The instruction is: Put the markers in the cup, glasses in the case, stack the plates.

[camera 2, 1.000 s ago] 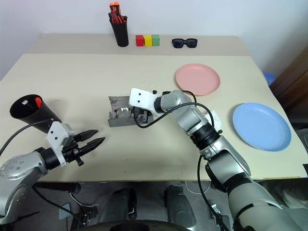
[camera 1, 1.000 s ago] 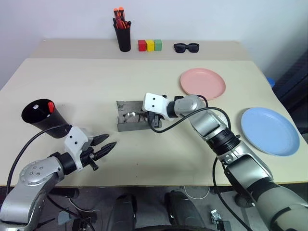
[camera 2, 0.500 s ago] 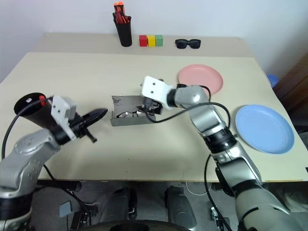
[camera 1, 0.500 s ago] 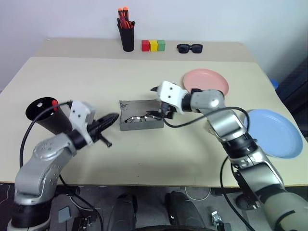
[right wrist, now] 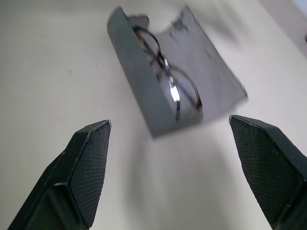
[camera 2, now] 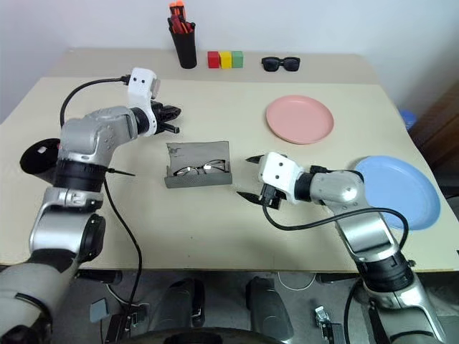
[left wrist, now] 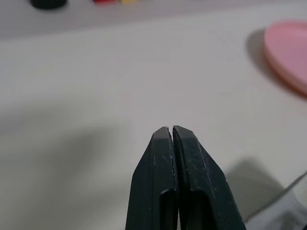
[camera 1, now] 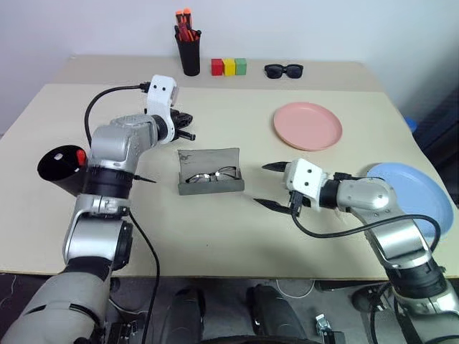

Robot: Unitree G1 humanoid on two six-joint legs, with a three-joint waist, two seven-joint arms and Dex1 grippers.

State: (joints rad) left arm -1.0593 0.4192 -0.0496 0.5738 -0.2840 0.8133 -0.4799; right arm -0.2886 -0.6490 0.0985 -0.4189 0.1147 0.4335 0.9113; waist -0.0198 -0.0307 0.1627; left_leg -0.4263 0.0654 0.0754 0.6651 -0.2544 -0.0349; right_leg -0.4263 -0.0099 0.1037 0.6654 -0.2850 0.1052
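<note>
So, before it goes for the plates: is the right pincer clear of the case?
Apart. The right wrist view shows bare table between the open right pincer and the case.

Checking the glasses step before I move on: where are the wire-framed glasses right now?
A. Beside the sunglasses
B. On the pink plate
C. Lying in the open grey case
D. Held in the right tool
C: the glasses lie inside the open grey case, and the right tool stands open and empty beside it.

No writing, label, brand, number or sign can be read on anything in these views; the grey case bears only unreadable dark marks.
</note>
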